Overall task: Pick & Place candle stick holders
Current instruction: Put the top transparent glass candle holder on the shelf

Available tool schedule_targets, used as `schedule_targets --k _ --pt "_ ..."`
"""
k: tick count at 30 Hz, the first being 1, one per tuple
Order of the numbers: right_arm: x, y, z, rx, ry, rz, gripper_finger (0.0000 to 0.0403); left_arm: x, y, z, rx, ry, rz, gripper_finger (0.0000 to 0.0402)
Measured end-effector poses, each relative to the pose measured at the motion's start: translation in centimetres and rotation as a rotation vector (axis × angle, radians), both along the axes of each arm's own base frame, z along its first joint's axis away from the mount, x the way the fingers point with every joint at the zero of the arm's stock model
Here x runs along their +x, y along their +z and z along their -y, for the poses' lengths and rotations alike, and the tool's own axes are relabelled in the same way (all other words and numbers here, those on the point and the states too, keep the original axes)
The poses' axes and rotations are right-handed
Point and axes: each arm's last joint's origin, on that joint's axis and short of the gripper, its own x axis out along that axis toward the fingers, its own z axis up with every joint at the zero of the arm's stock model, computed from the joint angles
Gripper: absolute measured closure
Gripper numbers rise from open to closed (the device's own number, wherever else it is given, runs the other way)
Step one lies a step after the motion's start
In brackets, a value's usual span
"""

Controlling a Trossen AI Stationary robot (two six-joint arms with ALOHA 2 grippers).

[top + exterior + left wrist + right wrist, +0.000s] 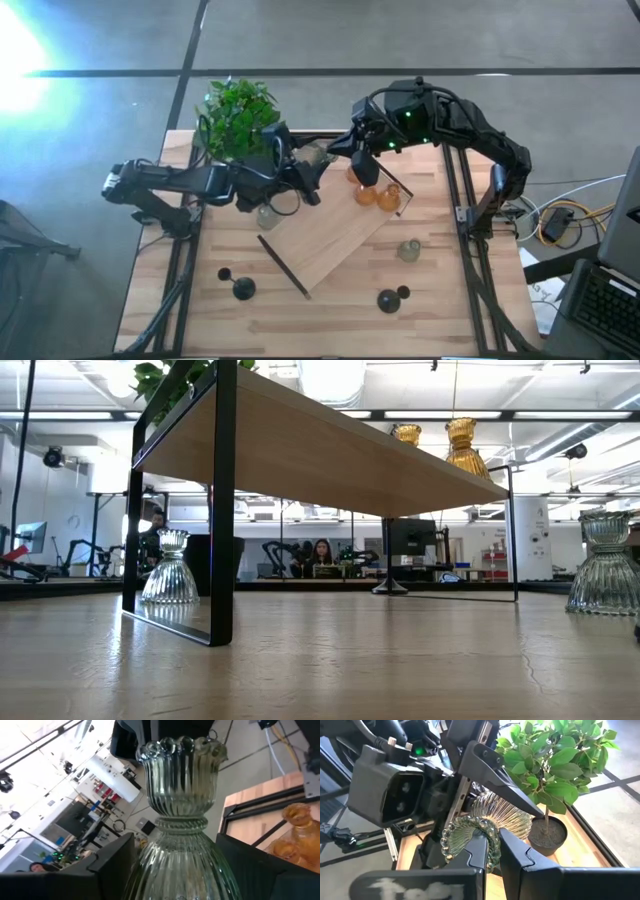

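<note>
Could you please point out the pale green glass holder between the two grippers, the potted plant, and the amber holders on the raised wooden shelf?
pale green glass holder [180, 785]: left wrist view, on its ribbed upper cup.
potted plant [547, 835]: right wrist view, on its dark pot.
amber holders [377, 196]: high view, on the three standing on the shelf.

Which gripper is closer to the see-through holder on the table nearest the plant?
Left. The left gripper hangs open just past the table holder, its arm crossing above it. The right gripper is farther off, pinching the raised holder by its rim.
</note>
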Motion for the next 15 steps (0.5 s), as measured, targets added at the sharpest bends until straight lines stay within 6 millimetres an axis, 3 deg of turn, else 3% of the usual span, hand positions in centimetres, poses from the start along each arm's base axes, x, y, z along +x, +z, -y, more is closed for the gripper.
schedule_targets --k 15 --pt "0.0 -0.3 0.2 -0.035 -0.04 -0.02 0.0385 0.0 1.1 0.0 0.015 0.021 0.021 0.0125"
